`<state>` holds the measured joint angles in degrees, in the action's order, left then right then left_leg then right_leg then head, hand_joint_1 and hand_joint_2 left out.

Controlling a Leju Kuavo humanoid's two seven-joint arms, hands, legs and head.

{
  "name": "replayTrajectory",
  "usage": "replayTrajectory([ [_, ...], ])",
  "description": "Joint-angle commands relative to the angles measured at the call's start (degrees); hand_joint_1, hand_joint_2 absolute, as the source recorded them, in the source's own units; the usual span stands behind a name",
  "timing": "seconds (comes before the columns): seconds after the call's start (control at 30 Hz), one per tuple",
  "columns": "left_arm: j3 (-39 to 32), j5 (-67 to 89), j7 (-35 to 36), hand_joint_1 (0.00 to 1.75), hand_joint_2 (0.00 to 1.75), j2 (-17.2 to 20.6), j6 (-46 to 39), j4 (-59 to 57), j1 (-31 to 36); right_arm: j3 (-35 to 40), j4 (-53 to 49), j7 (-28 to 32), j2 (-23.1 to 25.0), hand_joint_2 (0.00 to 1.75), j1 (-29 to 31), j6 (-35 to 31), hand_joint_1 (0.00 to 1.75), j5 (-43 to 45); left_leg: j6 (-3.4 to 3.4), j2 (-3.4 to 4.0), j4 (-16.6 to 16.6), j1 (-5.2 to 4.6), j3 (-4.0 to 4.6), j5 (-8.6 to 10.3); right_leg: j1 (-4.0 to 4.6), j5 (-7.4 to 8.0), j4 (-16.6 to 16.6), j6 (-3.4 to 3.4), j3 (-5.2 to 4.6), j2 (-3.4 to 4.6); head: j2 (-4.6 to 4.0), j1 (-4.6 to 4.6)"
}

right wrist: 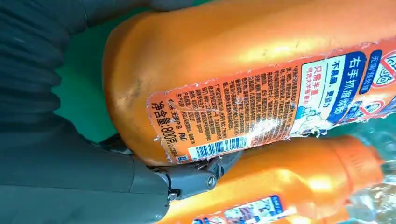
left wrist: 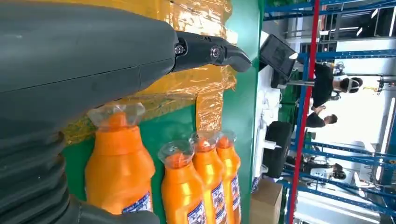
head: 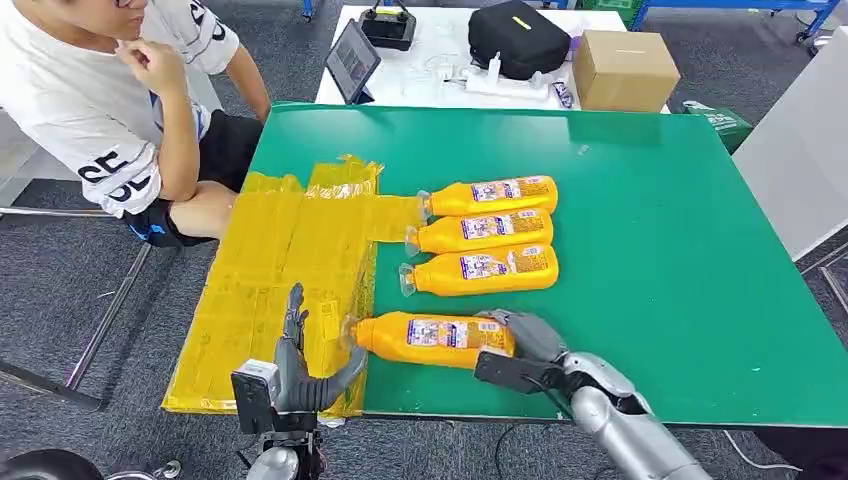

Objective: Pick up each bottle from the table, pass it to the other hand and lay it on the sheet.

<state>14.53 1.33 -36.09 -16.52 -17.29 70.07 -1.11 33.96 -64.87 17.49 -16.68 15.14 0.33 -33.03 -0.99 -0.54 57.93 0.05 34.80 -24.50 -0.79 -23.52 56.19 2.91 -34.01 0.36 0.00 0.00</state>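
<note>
Four orange bottles lie on their sides on the green table point(head: 650, 250), caps toward the yellow sheet point(head: 280, 250). My right hand point(head: 525, 340) grips the nearest bottle point(head: 430, 338) at its base, near the table's front edge; its label fills the right wrist view point(right wrist: 261, 70), fingers under it. The other three bottles point(head: 490, 195) point(head: 485, 232) point(head: 485, 270) lie side by side farther back. My left hand point(head: 300, 365) is open over the sheet's near end, fingers extended, just left of the held bottle's cap point(left wrist: 116, 114). The left hand point(left wrist: 93, 60) holds nothing.
A person point(head: 110, 100) sits at the table's far left corner, beside the sheet. Behind the green table a white table carries a tablet point(head: 352, 58), a black bag point(head: 518, 38) and a cardboard box point(head: 622, 68). A grey panel point(head: 800, 150) stands at the right.
</note>
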Motion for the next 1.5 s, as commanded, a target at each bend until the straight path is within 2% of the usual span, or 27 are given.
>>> replayTrajectory([
  [0.03,-0.1,-0.4,0.2,0.00,1.75,-0.3,0.2,-1.6,0.9,-2.0,1.1,0.5,2.5,1.75,0.3,-0.2,1.75,-0.3,0.04,0.05,0.0,0.02,-0.09,-0.04,0.03,-0.02,0.0,-0.07,0.08,0.00,0.00,0.00],
  [0.27,-0.4,-1.3,-0.3,0.00,1.75,-1.0,0.6,-0.8,0.4,-7.7,-4.3,5.3,6.9,1.75,-3.2,-4.8,1.75,-0.2,0.05,0.05,0.0,0.05,-0.07,-0.08,0.07,-0.05,0.0,-0.09,0.07,0.00,0.00,0.02],
  [0.53,-0.4,-2.9,-1.1,0.00,1.75,-0.6,-1.1,0.9,-1.1,-19.2,-18.2,13.6,16.3,1.75,-12.5,-14.1,1.75,9.7,0.10,0.00,0.0,0.10,-0.06,-0.16,0.12,-0.15,0.0,-0.16,0.06,-0.06,0.00,0.00],
  [0.67,-0.7,-4.1,-1.3,0.00,1.75,-0.4,-3.2,2.2,-1.8,-24.3,-24.0,16.2,20.1,1.75,-15.7,-19.6,1.75,13.6,0.06,0.00,0.0,0.05,0.05,-0.12,0.06,-0.12,0.0,-0.10,-0.07,-0.04,0.00,0.00],
  [0.73,-1.4,-5.5,-1.7,0.00,1.75,-0.5,-5.3,3.4,-2.3,-26.8,-27.4,17.4,22.5,1.75,-17.4,-25.0,1.75,13.6,0.07,-0.05,0.1,0.07,0.03,-0.15,0.08,-0.16,0.1,-0.13,0.00,-0.11,0.00,0.02],
  [0.9,-2.9,-8.0,-1.5,0.00,1.75,-0.8,-6.6,5.0,-2.8,-27.1,-30.9,17.8,23.5,1.75,-19.6,-30.0,1.75,11.9,0.05,-0.06,0.0,0.02,0.15,-0.06,0.03,-0.09,0.0,-0.09,-0.13,-0.07,0.00,0.02],
  [0.93,-2.4,-9.2,-0.3,0.00,1.75,-0.2,-4.6,5.1,-2.7,-26.7,-31.0,18.2,23.6,1.75,-19.9,-30.7,1.75,11.5,0.07,-0.03,0.0,0.07,0.05,-0.13,0.08,-0.14,0.0,-0.13,-0.03,-0.07,0.00,0.00],
  [1.0,0.3,-14.0,4.4,0.00,1.75,2.0,4.9,5.3,-2.2,-24.8,-29.8,19.6,23.0,1.75,-19.9,-30.4,1.75,10.6,0.07,-0.02,0.0,0.05,0.04,-0.11,0.06,-0.13,0.0,-0.13,-0.04,-0.06,0.00,0.02],
  [1.07,0.8,-15.0,5.1,0.00,1.75,2.4,6.7,4.8,-1.9,-24.2,-28.1,20.6,23.1,1.75,-19.4,-30.4,1.75,10.8,0.08,0.03,0.0,0.06,0.00,-0.10,0.07,-0.10,0.0,-0.13,-0.02,-0.01,0.00,0.00],
  [1.1,2.4,-20.7,8.3,0.00,1.75,3.6,14.8,4.7,-1.3,-23.1,-26.4,21.3,22.8,1.75,-18.9,-28.7,1.75,11.6,0.06,-0.03,0.0,0.04,0.08,-0.05,0.04,-0.06,0.0,-0.10,-0.08,-0.05,0.00,0.00],
  [1.17,4.4,-23.5,9.4,0.00,1.75,5.0,21.8,5.3,-0.2,-21.8,-21.7,22.5,23.3,1.75,-17.7,-26.5,1.75,11.9,0.08,0.09,0.0,0.09,-0.04,-0.11,0.10,-0.07,-0.1,-0.14,0.03,0.04,0.00,0.00],
  [1.37,4.9,-24.1,10.3,0.00,1.75,4.9,23.4,6.2,0.4,-20.1,-19.9,22.5,23.7,1.75,-17.3,-26.8,1.75,11.7,0.09,0.13,-0.1,0.09,-0.06,-0.09,0.10,-0.05,-0.1,-0.15,0.04,0.08,0.00,0.02],
  [1.5,6.5,-27.5,12.5,0.00,1.75,5.5,31.8,6.8,1.7,-15.1,-14.5,22.5,23.1,1.75,-16.4,-24.7,1.75,11.7,0.08,0.11,-0.1,0.10,-0.09,-0.10,0.11,-0.06,-0.1,-0.15,0.08,0.06,0.00,0.02],
])
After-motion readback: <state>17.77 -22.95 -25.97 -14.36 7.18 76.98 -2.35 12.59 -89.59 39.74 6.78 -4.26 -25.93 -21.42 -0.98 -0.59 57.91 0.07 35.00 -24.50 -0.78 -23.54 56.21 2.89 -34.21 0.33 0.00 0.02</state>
